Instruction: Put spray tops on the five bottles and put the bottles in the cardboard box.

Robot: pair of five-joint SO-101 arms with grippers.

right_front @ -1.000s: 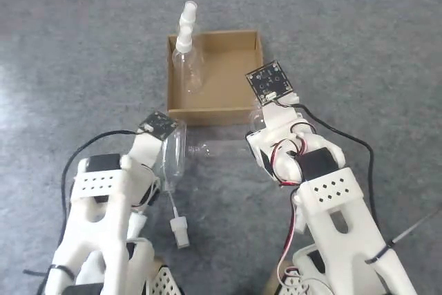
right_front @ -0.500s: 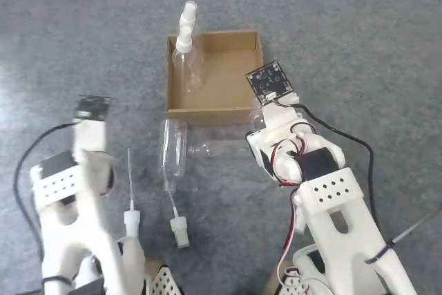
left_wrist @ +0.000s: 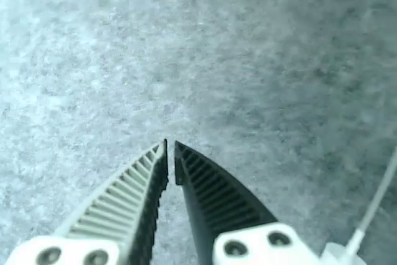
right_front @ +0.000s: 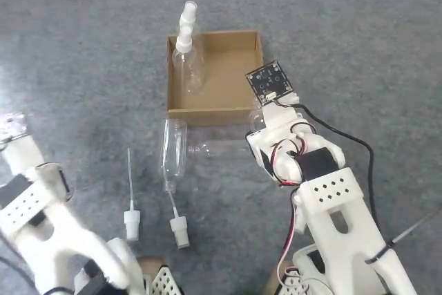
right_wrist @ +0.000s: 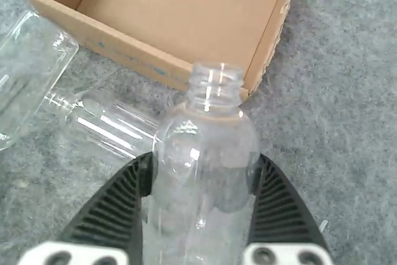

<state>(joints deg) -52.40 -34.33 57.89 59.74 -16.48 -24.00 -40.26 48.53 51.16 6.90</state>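
Note:
My right gripper (right_wrist: pixel 205 167) is shut on a clear bottle (right_wrist: pixel 208 144) with an uncapped neck, held just in front of the cardboard box (right_wrist: pixel 186 29). In the high view this bottle (right_front: pixel 257 124) sits at the box's (right_front: pixel 238 67) near right corner. A bottle with a spray top (right_front: pixel 186 56) leans in the box's left side. Two clear bottles (right_front: pixel 173 146) (right_front: pixel 221 148) lie on the carpet before the box. One spray top (right_front: pixel 179 231) has its tube at the left bottle's neck, and another spray top (right_front: pixel 131 222) lies loose. My left gripper (left_wrist: pixel 170 148) is shut and empty over bare carpet.
The grey carpet (right_front: pixel 359 53) covers the whole table. My left arm (right_front: pixel 34 195) stands at the far left edge and my right arm (right_front: pixel 318 184) rises from the lower right. A black cable (right_front: pixel 359 144) loops beside the right arm.
My left arm has swung away leftward from the lying bottle, uncovering the loose spray top beside it. The right arm and its bottle have not moved.

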